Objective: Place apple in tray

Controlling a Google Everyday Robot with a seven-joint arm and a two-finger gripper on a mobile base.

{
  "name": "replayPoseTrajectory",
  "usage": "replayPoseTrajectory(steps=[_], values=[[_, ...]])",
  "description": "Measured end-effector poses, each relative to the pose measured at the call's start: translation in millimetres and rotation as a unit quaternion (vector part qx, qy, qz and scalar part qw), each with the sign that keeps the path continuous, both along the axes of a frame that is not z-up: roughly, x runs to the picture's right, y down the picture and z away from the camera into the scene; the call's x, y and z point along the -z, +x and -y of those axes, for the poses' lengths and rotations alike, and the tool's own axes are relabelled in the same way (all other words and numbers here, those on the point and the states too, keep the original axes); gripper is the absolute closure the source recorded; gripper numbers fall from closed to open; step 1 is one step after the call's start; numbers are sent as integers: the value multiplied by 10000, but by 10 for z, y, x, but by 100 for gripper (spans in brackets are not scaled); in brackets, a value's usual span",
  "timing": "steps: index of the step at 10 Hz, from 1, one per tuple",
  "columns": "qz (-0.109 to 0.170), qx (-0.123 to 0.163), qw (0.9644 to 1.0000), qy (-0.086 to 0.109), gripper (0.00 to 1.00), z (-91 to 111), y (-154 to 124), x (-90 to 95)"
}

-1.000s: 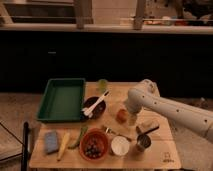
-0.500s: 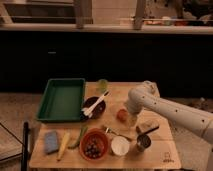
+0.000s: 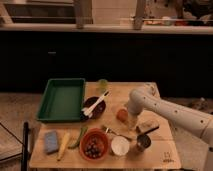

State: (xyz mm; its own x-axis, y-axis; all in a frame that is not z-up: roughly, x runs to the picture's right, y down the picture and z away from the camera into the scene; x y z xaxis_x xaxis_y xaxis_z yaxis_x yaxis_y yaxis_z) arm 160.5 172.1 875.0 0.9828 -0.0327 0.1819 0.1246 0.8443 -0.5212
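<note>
The apple [image 3: 121, 114] is a small orange-red fruit lying on the wooden table [image 3: 160, 155], right of centre. The green tray [image 3: 63, 98] stands at the table's left back, with nothing visible in it. My gripper [image 3: 131, 121] hangs from the white arm that comes in from the right; it is right beside the apple, at its right and slightly nearer side, close to the table top.
A dark bowl [image 3: 94, 106] with a white utensil sits between tray and apple. An orange bowl of dark fruit [image 3: 93, 144], a white cup [image 3: 120, 145], a metal cup [image 3: 143, 142], a blue sponge [image 3: 51, 141], a yellow item [image 3: 63, 145] and a green cup [image 3: 102, 85] also stand there.
The arm has shifted slightly lower and toward the apple; the apple and the other things have not moved.
</note>
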Motion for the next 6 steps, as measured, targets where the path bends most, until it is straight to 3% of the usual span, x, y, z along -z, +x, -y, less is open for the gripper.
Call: replayPoseTrajectory(steps=[6], values=[[597, -57, 9981, 130, 20, 116, -158, 84]])
